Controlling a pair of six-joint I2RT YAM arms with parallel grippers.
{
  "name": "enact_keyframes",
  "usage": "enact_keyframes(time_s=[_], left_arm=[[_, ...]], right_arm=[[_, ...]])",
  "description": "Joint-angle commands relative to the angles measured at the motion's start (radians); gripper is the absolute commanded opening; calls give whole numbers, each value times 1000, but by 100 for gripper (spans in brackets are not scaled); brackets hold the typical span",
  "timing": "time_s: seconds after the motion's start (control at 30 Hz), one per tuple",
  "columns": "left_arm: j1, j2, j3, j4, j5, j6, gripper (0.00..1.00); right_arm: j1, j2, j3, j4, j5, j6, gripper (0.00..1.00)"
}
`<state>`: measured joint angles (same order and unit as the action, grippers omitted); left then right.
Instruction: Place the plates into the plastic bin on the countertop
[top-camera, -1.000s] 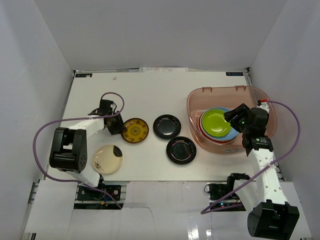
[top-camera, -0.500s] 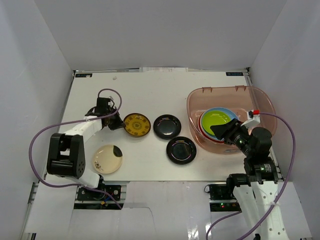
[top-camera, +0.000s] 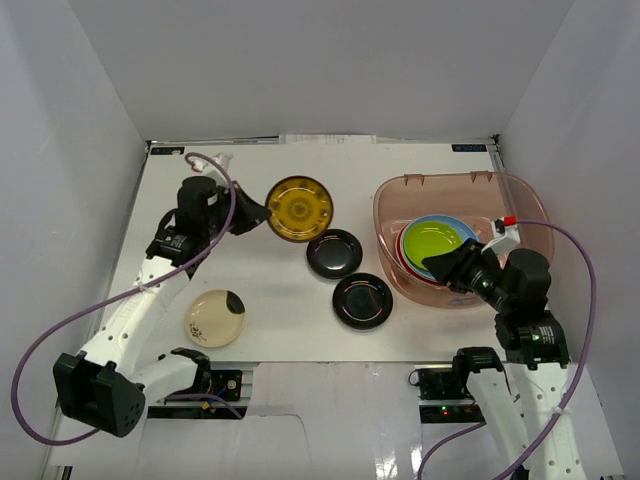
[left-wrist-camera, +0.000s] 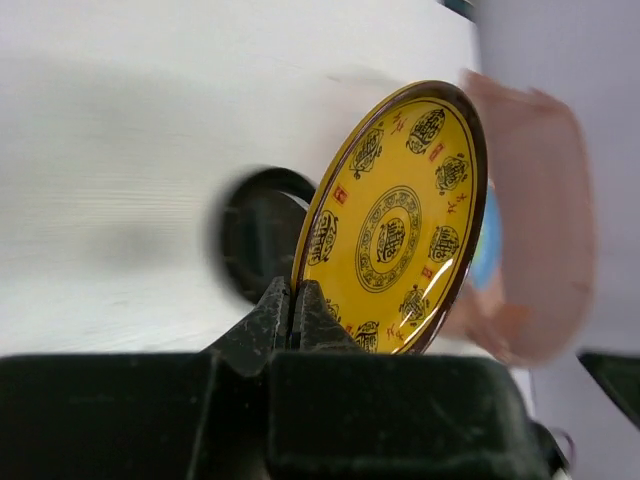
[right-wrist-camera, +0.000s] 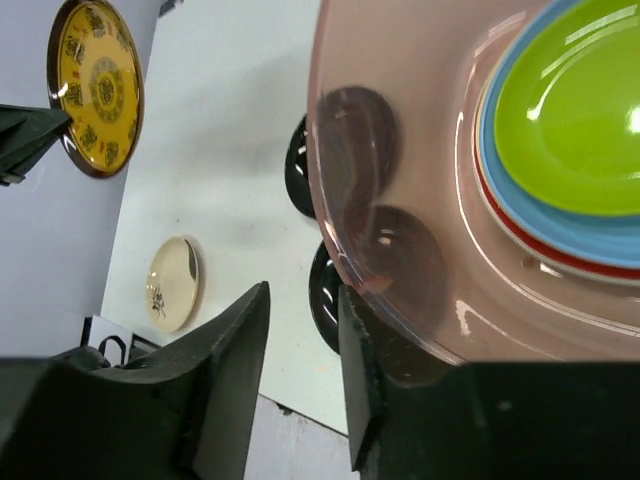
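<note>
One plate is up off the surface: the yellow-brown patterned plate (top-camera: 300, 208) is pinched by its rim in the left gripper (top-camera: 262, 213), jaws clamped tight on the edge. The dish is tilted slightly, its patterned face open to the top camera. It hangs over the far middle of the countertop (top-camera: 260, 170), well apart from the left wall of the plastic bin (top-camera: 455, 180).

Nearer the arms, a glossy black plate (top-camera: 334, 254) lies flat, with a second black plate (top-camera: 362, 300) just beside it toward the front. The cream plate (top-camera: 214, 317) rests alone at the front left.

Over to the right gripper (top-camera: 450, 268): fingers spread, nothing between them, hovering at the bin's near-left rim, close to the stack inside. That stack shows the lime green plate (top-camera: 437, 240) on top, a light blue plate (top-camera: 458, 224) under it and a red rim below. Anything deeper I can't make out through the tinted plastic.
</note>
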<state>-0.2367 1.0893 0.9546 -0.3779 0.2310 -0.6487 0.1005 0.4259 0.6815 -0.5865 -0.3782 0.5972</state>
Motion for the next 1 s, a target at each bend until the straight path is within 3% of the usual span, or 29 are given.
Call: enact_keyframes(time_s=[0.0, 0.13, 0.23, 0.43, 0.77, 0.87, 0.93, 0.97], left_arm=[[-183, 20, 142, 19, -4, -78, 0], [-360, 183, 284, 30, -76, -108, 0], [-482, 280, 401, 42, -137, -105, 0], [-650, 576, 643, 37, -206, -80, 0], [-705, 935, 984, -21, -211, -68, 0], [-705, 989, 1021, -30, -206, -63, 11], [-707, 1006, 1047, -32, -196, -55, 29], [-705, 1006, 1058, -32, -191, -39, 44]], right_arm=[[4, 28, 173, 39, 36, -59, 36], [4, 89, 405, 2, -1, -92, 16], [4, 91, 476, -32, 10, -111, 8], [2, 88, 497, -39, -74, -131, 8], [2, 31, 472, -64, -70, -145, 8], [2, 19, 457, -79, -68, -148, 8], [2, 14, 443, -82, -92, -151, 8], [2, 13, 432, -78, -109, -154, 8]])
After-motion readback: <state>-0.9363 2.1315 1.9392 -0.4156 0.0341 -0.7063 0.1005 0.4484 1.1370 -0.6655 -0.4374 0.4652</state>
